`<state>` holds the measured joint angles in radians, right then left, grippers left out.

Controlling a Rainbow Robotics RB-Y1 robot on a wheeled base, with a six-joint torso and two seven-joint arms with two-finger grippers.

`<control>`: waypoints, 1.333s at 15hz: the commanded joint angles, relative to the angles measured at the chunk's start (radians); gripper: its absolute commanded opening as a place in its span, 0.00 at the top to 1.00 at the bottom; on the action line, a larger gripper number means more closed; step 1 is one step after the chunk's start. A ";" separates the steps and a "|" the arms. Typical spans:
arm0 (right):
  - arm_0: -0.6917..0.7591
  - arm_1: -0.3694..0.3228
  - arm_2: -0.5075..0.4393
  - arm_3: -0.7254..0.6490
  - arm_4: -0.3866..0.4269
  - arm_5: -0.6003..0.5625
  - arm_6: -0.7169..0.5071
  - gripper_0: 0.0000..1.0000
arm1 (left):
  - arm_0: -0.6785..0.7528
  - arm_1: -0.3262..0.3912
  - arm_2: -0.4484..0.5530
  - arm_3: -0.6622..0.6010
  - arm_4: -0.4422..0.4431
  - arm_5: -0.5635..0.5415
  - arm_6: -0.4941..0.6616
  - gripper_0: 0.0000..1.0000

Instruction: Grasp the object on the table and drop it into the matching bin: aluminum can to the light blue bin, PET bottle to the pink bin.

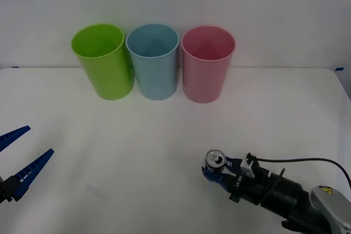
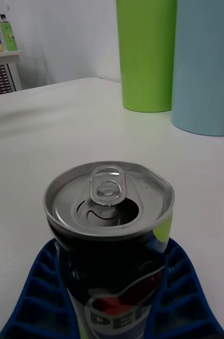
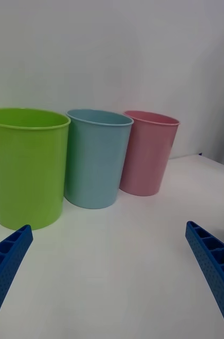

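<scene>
The aluminum can (image 1: 215, 160) stands upright on the white table (image 1: 137, 152) at the front right, its silver pull-tab top (image 2: 109, 198) facing up and its dark printed side below. My right gripper (image 1: 215, 171) is shut on the can, with its blue fingers (image 2: 183, 302) pressed against both sides. The light blue bin (image 1: 154, 61) stands at the back centre, and the pink bin (image 1: 207, 64) is just right of it. Both are far beyond the can. My left gripper (image 1: 24, 152) hangs open at the table's left edge, holding nothing.
A lime green cup (image 1: 103, 61) stands left of the light blue bin, touching it. The three cups (image 3: 93, 159) form a tight row near the table's back edge against a white wall. Bare tabletop lies between the cups and both grippers.
</scene>
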<state>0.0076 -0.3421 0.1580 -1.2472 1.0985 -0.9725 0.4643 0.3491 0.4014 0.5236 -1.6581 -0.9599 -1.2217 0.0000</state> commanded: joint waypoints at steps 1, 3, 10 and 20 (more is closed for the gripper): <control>0.000 0.000 0.000 0.000 0.000 -0.002 0.005 1.00 | 0.000 0.000 0.000 0.000 0.000 0.000 0.000 0.00; 0.000 0.000 0.000 0.000 -0.009 -0.003 0.010 1.00 | 0.000 0.000 0.000 0.000 0.000 0.000 0.000 0.00; 0.002 -0.029 0.000 -0.112 -0.049 -0.009 -0.026 1.00 | 0.000 0.000 0.000 0.000 0.000 0.000 0.000 0.00; 0.005 -0.153 -0.006 -0.452 -0.052 0.012 -0.315 1.00 | 0.000 0.000 0.000 0.000 0.000 0.000 0.000 0.00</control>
<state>0.0122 -0.4841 0.1540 -1.6710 1.0461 -0.9672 0.1732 0.3491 0.4014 0.5236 -1.6581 -0.9599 -1.2217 0.0000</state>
